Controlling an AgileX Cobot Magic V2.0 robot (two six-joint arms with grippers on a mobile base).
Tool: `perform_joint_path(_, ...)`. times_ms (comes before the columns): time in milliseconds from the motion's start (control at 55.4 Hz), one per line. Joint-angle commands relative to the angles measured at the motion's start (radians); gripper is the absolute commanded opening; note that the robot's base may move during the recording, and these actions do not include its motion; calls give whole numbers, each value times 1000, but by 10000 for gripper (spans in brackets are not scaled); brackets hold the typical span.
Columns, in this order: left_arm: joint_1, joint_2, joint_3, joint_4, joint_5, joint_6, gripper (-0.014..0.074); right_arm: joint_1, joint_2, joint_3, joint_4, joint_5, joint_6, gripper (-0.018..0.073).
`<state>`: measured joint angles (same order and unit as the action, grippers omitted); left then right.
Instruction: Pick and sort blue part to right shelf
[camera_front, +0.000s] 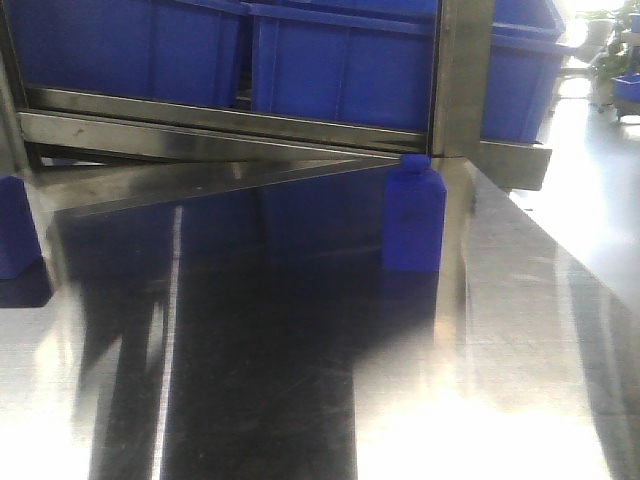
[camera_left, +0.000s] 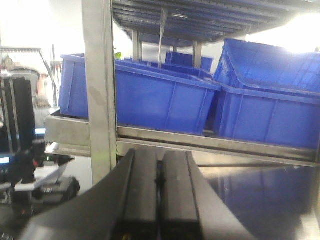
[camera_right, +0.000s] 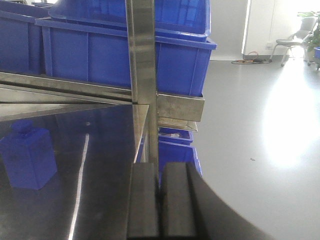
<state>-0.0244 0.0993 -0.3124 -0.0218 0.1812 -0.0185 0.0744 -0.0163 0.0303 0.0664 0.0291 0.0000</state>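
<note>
- The left gripper (camera_left: 160, 167), low in the middle of its wrist view, has its fingers pressed together with nothing between them. Blue bins (camera_left: 160, 105) and shelf rails show there, not the part.
- The blue part (camera_front: 413, 215) stands upright on the steel desk (camera_front: 300, 380), right of centre in the front view. Its neck is on top and its long axis is vertical. It is just in front of a post (camera_front: 462, 80) of the right shelf (camera_front: 230, 125).
- The right gripper (camera_right: 160, 172), at the bottom centre of its view, is likewise closed and empty. The part is at mid-left of that frame, ahead and off to the left.
- The right arm looks nearer. It would need to open its gripper before reaching in.
</note>
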Motion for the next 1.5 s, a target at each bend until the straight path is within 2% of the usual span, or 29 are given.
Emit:
perform_joint_path(0,-6,110,-170,-17,105,-1,129,-4,-11,-9,-9,-90,0,120)
perform_joint_path(181,-6,335,-394,-64,352,-1,160,-4,-11,-9,-9,-90,0,120)
perform_joint_path(271,-6,465,-481,-83,442,5,277,-4,-11,-9,-9,-90,0,120)
perform_joint_path(470,-6,669,-594,-114,542,7,545,-4,-11,-9,-9,-90,0,120)
perform_joint_path(578,-6,786,-663,-119,629,12,616,-4,-11,-9,-9,-90,0,120)
perform_joint_path(686,-6,916,-749,-129,704,59,622,-4,-11,-9,-9,-90,0,120)
perform_joint_path(903,-6,1130,-906,-129,759,59,622,-4,-11,-9,-9,-90,0,120)
perform_joint_path(993,-6,1205,-959,-155,783,59,622,-4,-11,-9,-9,-90,0,120)
perform_joint_path(1102,-6,1296,-1000,-181,786,59,621,-4,-11,-9,-9,-90,0,120)
perform_joint_path(1481,-21,1509,-1020,-181,741,59,620,-4,-11,-9,-9,-90,0,120)
